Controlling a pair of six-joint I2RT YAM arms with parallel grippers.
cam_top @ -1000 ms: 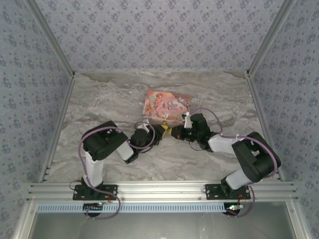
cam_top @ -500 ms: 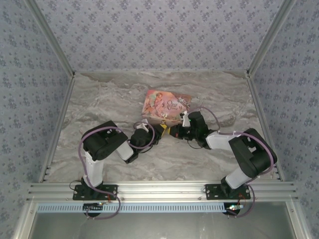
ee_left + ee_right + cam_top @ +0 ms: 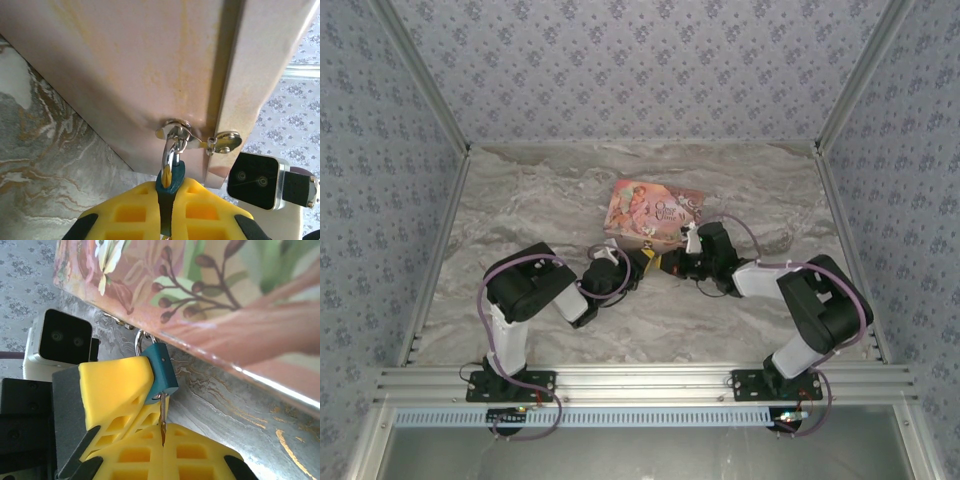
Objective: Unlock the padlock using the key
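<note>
Room: marbled grey table, floral-papered walls. A blue squarish padlock, shackle toward pink box, was clamped by left fingers; thin key by right fingers.

Counter: grey-white marbled top with tan veins, patterned walls on three sides. One pink illustrated box lies on it, mid-width, toward the far side, slightly skewed.

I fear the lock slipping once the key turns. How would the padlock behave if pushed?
The padlock is probably rigid and light: small, hard blue body. Its shackle seems loose in the ring on the box, so unheld it would likely swing. The left jaws pinching it should limit twisting.
</note>
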